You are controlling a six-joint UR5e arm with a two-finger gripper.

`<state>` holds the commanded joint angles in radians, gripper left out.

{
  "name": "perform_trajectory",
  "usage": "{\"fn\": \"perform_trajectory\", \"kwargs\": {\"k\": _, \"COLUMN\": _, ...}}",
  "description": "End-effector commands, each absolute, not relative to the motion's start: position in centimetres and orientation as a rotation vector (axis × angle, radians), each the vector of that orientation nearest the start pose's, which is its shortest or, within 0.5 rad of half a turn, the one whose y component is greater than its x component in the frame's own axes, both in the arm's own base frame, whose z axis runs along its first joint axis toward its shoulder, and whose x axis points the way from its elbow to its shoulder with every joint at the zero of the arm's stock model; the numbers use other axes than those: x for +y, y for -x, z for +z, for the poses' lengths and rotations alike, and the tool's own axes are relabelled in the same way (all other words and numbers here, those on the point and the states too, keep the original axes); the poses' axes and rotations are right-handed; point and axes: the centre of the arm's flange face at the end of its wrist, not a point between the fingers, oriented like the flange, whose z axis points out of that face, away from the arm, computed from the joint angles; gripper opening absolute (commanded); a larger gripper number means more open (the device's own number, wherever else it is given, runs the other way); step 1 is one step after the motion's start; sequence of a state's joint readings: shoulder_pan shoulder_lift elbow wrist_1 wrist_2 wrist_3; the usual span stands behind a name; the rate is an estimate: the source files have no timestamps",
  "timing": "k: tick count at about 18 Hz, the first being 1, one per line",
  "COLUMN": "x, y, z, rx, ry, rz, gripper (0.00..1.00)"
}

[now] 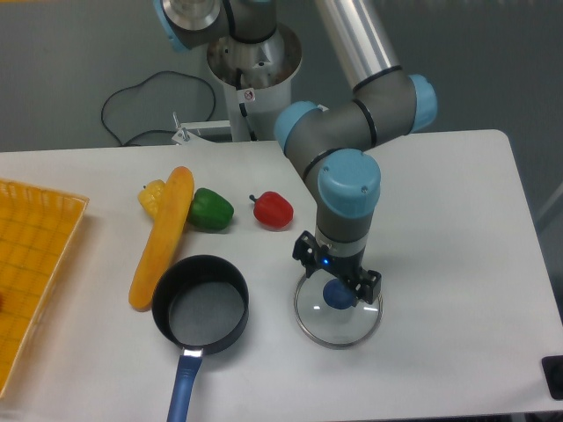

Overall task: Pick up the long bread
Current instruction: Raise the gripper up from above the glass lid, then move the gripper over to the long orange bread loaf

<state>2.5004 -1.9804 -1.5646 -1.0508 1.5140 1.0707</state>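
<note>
On the white worktop [440, 202] the long bread [162, 238] lies slanted, its upper end beside a small yellow pepper [151, 197] at its 11 o'clock and its lower end just beside the rim of the black pan [201, 304]. A green pepper [212, 209] sits at the loaf's 2 o'clock, a red pepper [273, 210] at 3 o'clock of that. The pan's blue handle [182, 387] points toward 6 o'clock. The arm's pincer [339, 283] hangs over a glass lid [338, 309] with a blue knob [337, 294]; its jaws are wide open. A yellow basket [31, 264] sits at the worktop's 9 o'clock edge.
</note>
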Motion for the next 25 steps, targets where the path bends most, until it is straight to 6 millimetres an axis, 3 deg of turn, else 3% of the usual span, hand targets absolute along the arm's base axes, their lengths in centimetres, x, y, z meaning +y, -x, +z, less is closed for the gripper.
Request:
{"fn": "perform_trajectory", "kwargs": {"k": 5, "x": 49.9, "y": 41.7, "z": 31.2, "rx": 0.242, "ry": 3.024, "rz": 0.101, "gripper": 1.00}}
{"fn": "perform_trajectory", "kwargs": {"k": 7, "x": 51.1, "y": 39.8, "z": 30.8, "rx": 0.283, "ry": 3.035, "rz": 0.100, "gripper": 1.00}}
{"fn": "perform_trajectory", "kwargs": {"k": 9, "x": 51.1, "y": 39.5, "z": 30.9, "rx": 0.216, "ry": 3.042, "rz": 0.099, "gripper": 1.00}}
{"fn": "perform_trajectory", "kwargs": {"k": 13, "x": 50.4, "y": 39.0, "z": 31.8, "rx": 0.112, "ry": 3.074, "rz": 0.147, "gripper": 1.00}}
{"fn": "perform_trajectory", "kwargs": {"k": 14, "x": 49.8, "y": 38.6, "z": 33.1, "rx": 0.112, "ry": 3.091, "rz": 0.193, "gripper": 1.00}}
{"fn": "perform_trajectory", "kwargs": {"k": 17, "x": 49.0, "y": 36.4, "z": 34.1, "rx": 0.135, "ry": 3.120, "rz": 0.156, "gripper": 1.00}}
{"fn": "perform_trajectory", "kwargs": {"k": 19, "x": 49.9, "y": 33.9, "z": 33.6, "rx": 0.169, "ry": 3.146, "rz": 0.117, "gripper": 1.00}}
{"fn": "perform_trajectory", "kwargs": {"k": 22, "x": 51.0, "y": 31.1, "z": 33.5, "rx": 0.020, "ry": 3.198, "rz": 0.098, "gripper": 1.00}}
{"fn": "perform_trajectory", "kwargs": {"k": 25, "x": 51.5, "y": 27.9, "z": 32.4, "rx": 0.002, "ry": 3.273, "rz": 0.020, "gripper": 1.00}}
